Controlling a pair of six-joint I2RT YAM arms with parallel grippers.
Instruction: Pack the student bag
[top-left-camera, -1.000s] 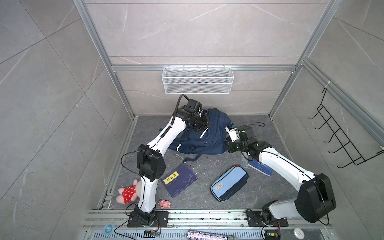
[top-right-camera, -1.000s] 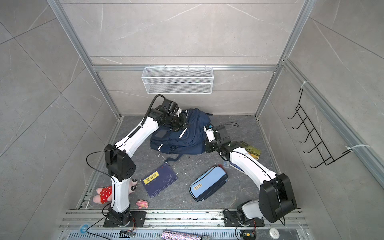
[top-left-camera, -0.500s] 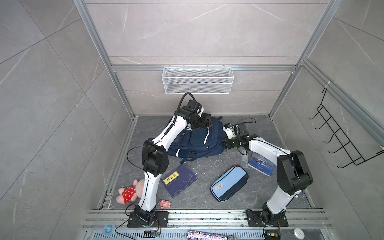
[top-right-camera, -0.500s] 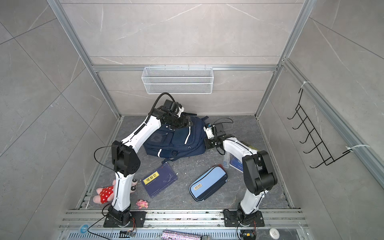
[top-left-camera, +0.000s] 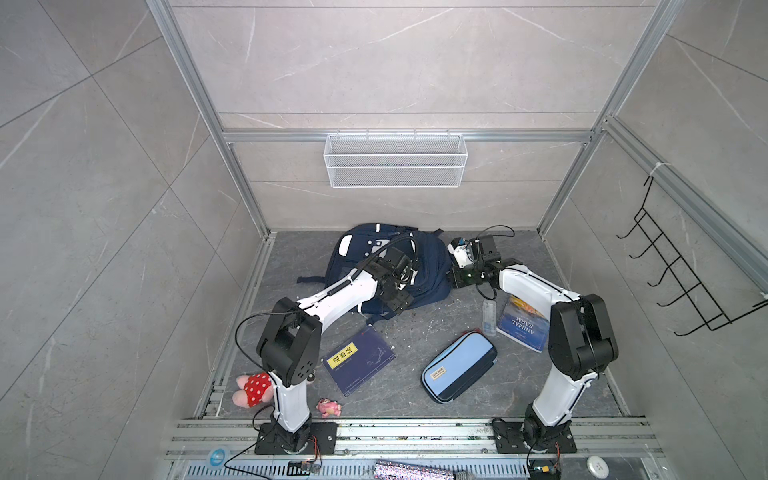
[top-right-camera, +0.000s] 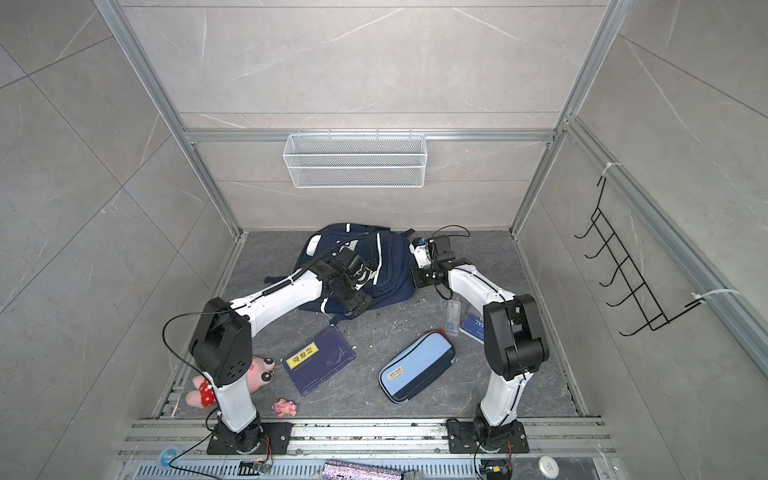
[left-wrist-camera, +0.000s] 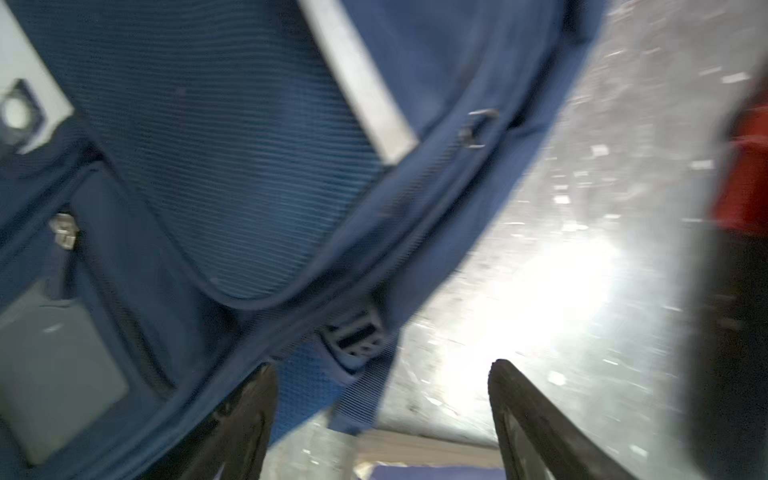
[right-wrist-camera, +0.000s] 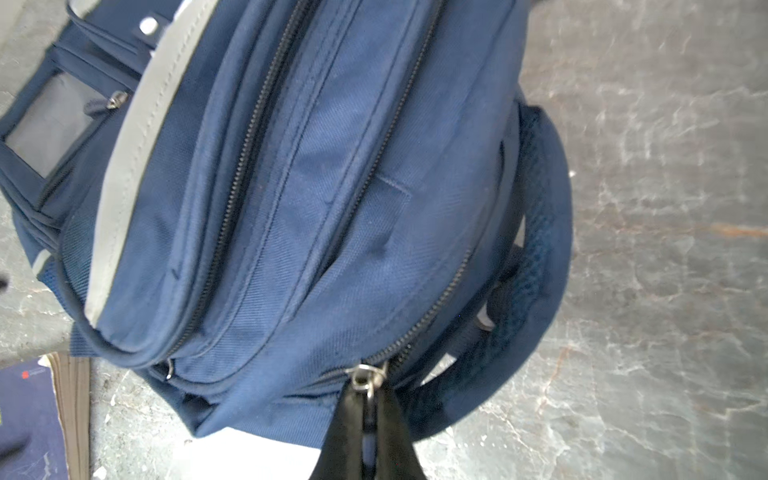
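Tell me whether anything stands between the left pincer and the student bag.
Nothing visible does. The open left pincer hangs over the student bag at its edge, beside a strap buckle; no other object lies between them.

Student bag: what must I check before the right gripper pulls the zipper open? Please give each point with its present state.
1. The right gripper is shut on the zipper pull: ok.
2. The left gripper steadies the student bag: not ok, its jaws are open and grip nothing.
3. The zip is open for packing: not ok, the teeth in view are closed.
4. The pencil case lies apart from the bag: ok.
5. Room inside the bag: cannot tell.
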